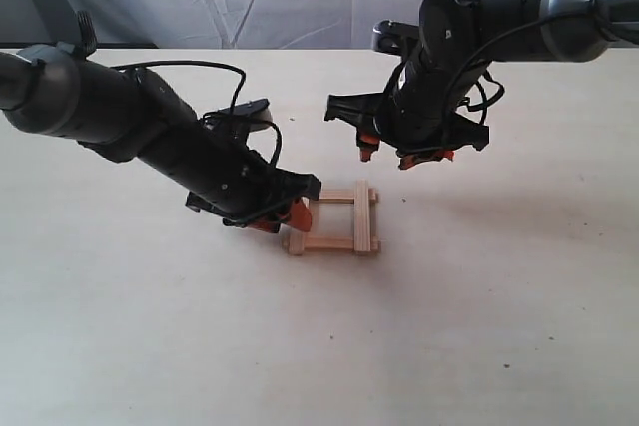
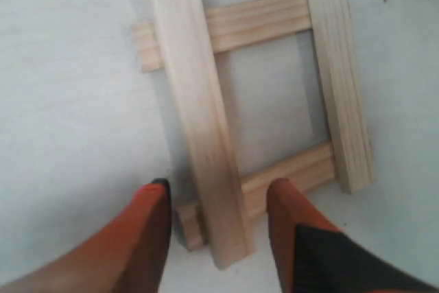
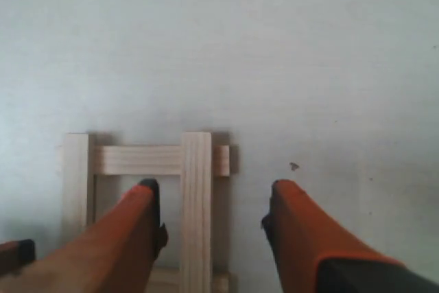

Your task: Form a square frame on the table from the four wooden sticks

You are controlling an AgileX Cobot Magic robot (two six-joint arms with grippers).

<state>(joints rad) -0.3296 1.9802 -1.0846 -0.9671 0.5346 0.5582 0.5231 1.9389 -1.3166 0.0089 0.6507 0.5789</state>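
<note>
Straddling one end of the uppermost flat light-tan wooden slat [image 2: 199,101], the left gripper [image 2: 218,190] stands with orange fingers [image 2: 154,217] spread clear of both edges, gripping nothing. Judged a release posture, since the four wooden sticks [image 1: 366,216] lie as a square frame [image 1: 334,243] with overlapped corners on the pale cream table [image 1: 150,346]. The right gripper [image 1: 397,155] hovers raised beside the frame, jaws wide, empty; only the left fingers crowd the frame, so lift-off could nudge that slat.

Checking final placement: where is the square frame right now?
Exterior view: the square frame lies flat on the table near the middle, with the left gripper at its left edge and the right gripper hovering beyond it to the right.
</note>
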